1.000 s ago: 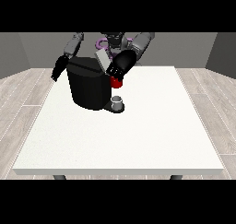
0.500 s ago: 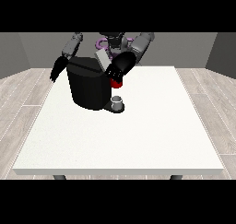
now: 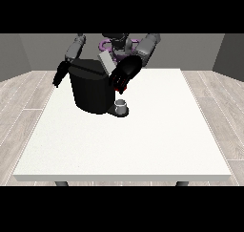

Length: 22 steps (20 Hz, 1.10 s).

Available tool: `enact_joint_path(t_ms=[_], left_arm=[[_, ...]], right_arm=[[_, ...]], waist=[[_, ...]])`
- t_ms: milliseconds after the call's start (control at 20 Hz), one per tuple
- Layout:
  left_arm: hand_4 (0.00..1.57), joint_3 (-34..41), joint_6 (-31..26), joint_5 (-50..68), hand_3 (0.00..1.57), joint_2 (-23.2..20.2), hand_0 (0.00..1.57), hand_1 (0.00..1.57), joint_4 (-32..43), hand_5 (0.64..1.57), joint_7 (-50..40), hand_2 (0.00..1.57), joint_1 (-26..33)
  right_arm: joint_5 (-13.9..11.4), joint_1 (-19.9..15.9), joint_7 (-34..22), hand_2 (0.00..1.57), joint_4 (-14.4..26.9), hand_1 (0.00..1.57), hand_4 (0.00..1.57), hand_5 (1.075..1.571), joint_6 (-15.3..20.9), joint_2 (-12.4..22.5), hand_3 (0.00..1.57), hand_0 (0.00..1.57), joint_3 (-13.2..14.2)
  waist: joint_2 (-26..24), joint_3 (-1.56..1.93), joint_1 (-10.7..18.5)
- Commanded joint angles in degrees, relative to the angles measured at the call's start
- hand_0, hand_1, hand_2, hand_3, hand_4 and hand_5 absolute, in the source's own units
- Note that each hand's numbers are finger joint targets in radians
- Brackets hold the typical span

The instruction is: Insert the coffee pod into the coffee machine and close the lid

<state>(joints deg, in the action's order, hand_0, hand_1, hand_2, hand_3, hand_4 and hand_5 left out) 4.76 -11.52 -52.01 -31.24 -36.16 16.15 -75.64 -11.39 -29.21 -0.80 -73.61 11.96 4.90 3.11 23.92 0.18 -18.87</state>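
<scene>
The black coffee machine (image 3: pixel 91 91) stands at the table's far left-centre, with its grey lid (image 3: pixel 107 63) tilted up at the top. The hand at the view's right (image 3: pixel 125 75) is against the machine's upper front corner, just below the lid. It hides most of a red thing at the machine (image 3: pixel 119 89). The hand at the view's left (image 3: pixel 59 76) hangs beside the machine's left side with relaxed fingers and holds nothing. A small grey thing (image 3: pixel 121 104) sits on the machine's base at the front. No pod shows plainly.
The white table (image 3: pixel 143 140) spreads wide in front of and to the right of the machine. Its near edge runs along the bottom. The robot's body (image 3: pixel 116 44) is behind the machine.
The hand at the view's right has sunk slightly over the red thing, so less of it shows. The other hand has barely moved.
</scene>
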Motion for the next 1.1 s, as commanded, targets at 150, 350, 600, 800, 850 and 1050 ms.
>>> enact_joint_path(t_ms=[150, 350, 600, 800, 850, 1050], left_arm=[[0.0, -0.2, 1.6, -1.1, 0.45, 0.0, 0.0, 0.0, 1.3, 1.571, 0.9, 0.53, 2.0], [0.0, -0.7, 0.0, -1.5, 0.23, 1.2, 0.0, 0.0, 0.9, 1.571, -0.7, 0.33, 0.9], [0.0, -1.3, -1.6, -0.1, 0.0, 7.2, 0.0, 0.0, -0.1, 1.571, -3.4, 0.0, 6.7], [0.0, -2.3, -3.6, 1.5, 0.0, 11.1, 0.0, 0.0, -2.2, 1.571, -1.7, 0.08, 13.1], [0.0, -1.6, -2.0, 2.1, 0.0, 12.2, 0.0, 0.0, -2.7, 1.571, -1.8, 0.18, 13.4], [0.2, 9.7, -1.0, 16.0, 0.0, 20.4, 0.0, 0.0, -2.2, 1.571, 0.1, 0.0, 19.1]], right_arm=[[-0.5, 2.0, 0.3, 0.0, 0.1, 0.0, 0.15, 1.571, 0.0, 0.2, 0.0, 0.0, -0.3], [1.1, -0.5, -1.2, 0.0, 2.5, 0.0, 0.17, 1.571, -0.4, 0.7, 0.0, 0.0, 1.8], [2.3, 5.7, -0.2, 0.0, 6.2, 0.0, 0.0, 1.571, -0.3, 0.3, 0.0, 0.0, 3.3], [4.8, 10.3, 2.8, 0.0, 10.0, 0.0, 0.0, 1.571, -2.6, 2.9, 0.0, 0.0, 6.6], [3.3, 9.3, 3.4, 0.0, 10.0, 0.0, 0.0, 1.571, 0.5, 0.9, 0.0, 0.0, 5.7], [4.4, 14.2, 3.0, 0.0, 10.3, 0.0, 0.0, 1.571, -0.8, 1.1, 0.0, 0.0, 6.5]], waist=[[-1.9, -0.16, 0.7], [-3.2, -0.15, 2.9], [-11.9, -0.15, 7.2], [-17.7, -0.15, 11.8], [-16.8, -0.16, 12.6], [-23.1, -0.36, 16.1]])
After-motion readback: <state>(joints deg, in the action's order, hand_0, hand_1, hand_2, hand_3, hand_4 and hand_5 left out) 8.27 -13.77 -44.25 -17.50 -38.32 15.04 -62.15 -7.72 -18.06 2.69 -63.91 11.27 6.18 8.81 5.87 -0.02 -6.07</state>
